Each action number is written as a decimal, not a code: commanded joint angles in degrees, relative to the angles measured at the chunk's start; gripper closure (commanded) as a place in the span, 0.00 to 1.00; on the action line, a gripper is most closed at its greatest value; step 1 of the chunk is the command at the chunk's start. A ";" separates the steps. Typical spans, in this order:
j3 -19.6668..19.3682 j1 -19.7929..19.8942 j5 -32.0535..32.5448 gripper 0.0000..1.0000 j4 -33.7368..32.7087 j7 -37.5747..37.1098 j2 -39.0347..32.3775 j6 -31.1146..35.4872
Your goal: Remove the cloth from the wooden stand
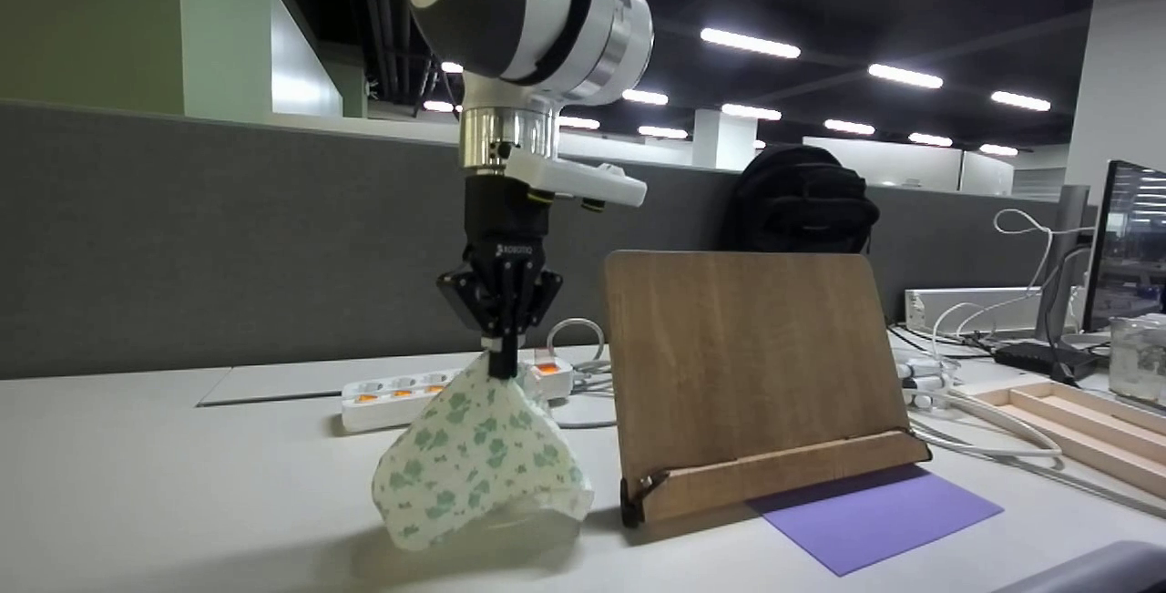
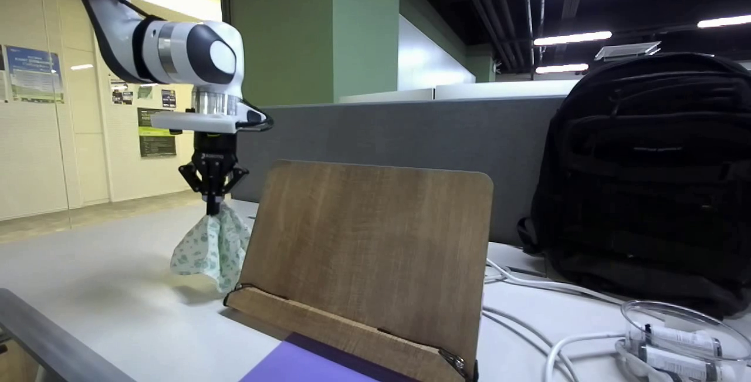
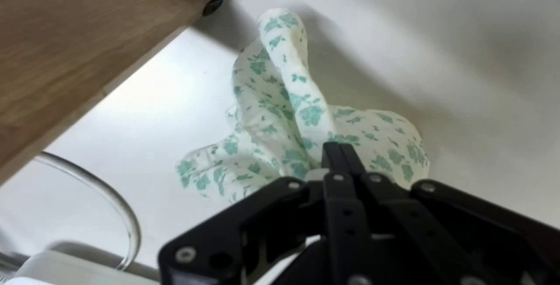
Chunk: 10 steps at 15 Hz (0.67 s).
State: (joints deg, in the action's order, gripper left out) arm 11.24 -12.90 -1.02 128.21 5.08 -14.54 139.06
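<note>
Wrist view: blk two-finger pincer [image 3: 343, 156] pinches soft white cloth [image 3: 308, 114] w/ green floral print, hanging below it, apart from brown rectangular wooden stand [image 3: 65, 44]. In an ext. view, stand's tilted, just beside pincer; flat purple sheet [image 1: 879, 520] lies farther off; white power strip [image 1: 392, 402] behind pincer.

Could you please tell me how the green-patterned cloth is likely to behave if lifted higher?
The cloth is probably floppy, since it drapes in loose folds below the gripper. Its thin-looking edges suggest it is light. Its ungripped lower edge may swing, perhaps brushing the wooden stand close beside it.
</note>
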 commanded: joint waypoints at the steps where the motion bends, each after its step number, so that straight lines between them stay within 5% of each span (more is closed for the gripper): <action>1: 0.47 -1.01 0.70 1.00 -2.40 -4.02 -3.15 -0.46; 2: 0.28 -1.19 1.03 0.74 -2.79 -4.46 -3.75 -1.02; 10: -1.51 -0.35 1.59 0.26 -2.98 -6.85 -2.27 -0.66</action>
State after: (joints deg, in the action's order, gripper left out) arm 10.57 -13.04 -1.07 125.35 1.69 -18.49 139.15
